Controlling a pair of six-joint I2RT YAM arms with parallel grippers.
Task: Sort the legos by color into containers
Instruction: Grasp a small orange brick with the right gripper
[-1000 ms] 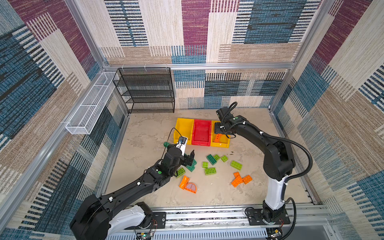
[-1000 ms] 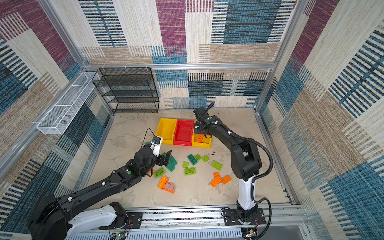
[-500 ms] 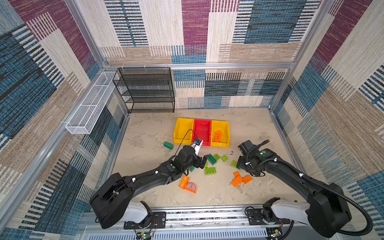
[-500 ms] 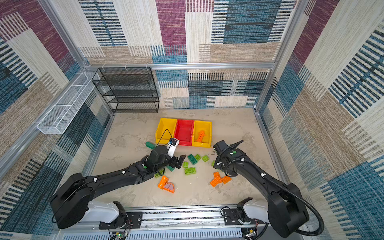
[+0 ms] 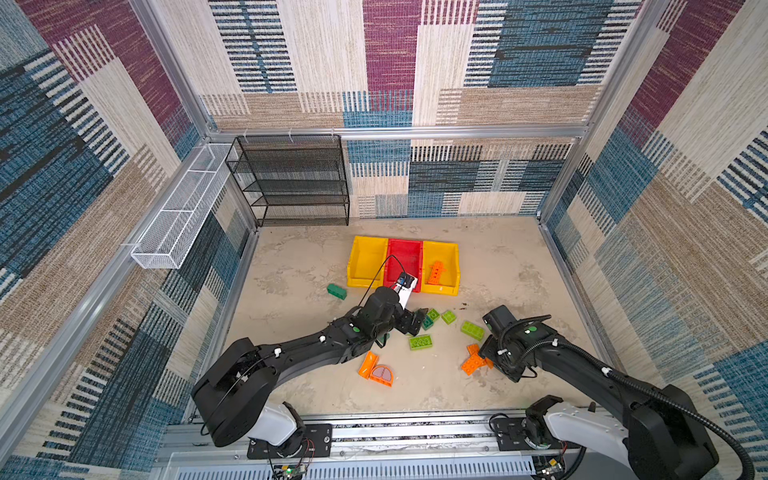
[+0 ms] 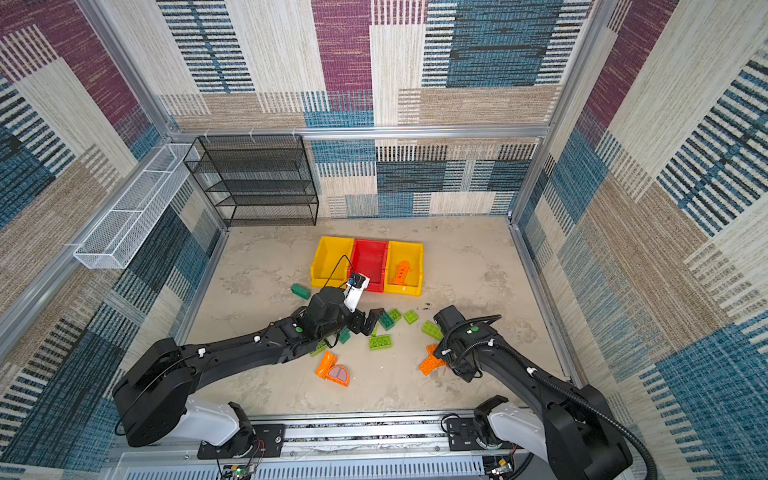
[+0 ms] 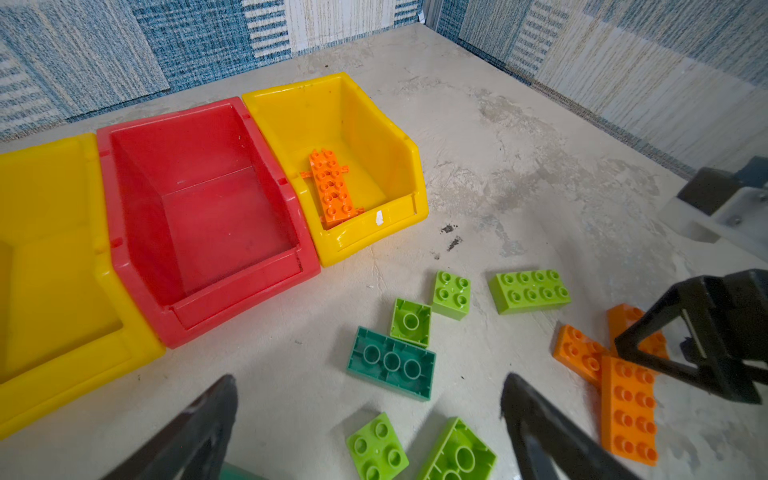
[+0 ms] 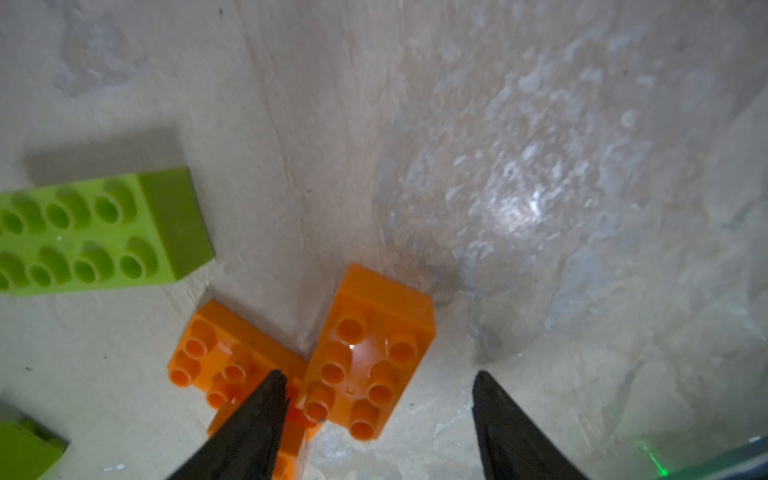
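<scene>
Three containers stand side by side at the back: a yellow bin (image 5: 368,262), a red bin (image 5: 405,259) and a yellow bin (image 5: 451,266) holding one long orange lego (image 5: 435,272). My left gripper (image 7: 368,386) hangs open over a teal lego (image 7: 390,363) lying studs down and a lime lego (image 7: 376,446). It holds nothing. My right gripper (image 8: 378,376) is open, low over a cluster of orange legos (image 5: 473,363). One finger (image 8: 257,415) sits between two of them. An orange brick (image 8: 374,353) lies between the jaws, and the other finger stands apart from it.
A black mesh rack (image 5: 295,183) stands at the back left, with a white wire basket (image 5: 183,208) on the left wall. A lone teal brick (image 5: 336,291), an orange curved piece (image 5: 378,370) and lime bricks (image 5: 471,330) (image 5: 419,341) lie on the floor.
My right arm swung from the right yellow bin, leaving the orange lego inside, down to the orange bricks at the front right. My left gripper moved right toward the middle cluster.
</scene>
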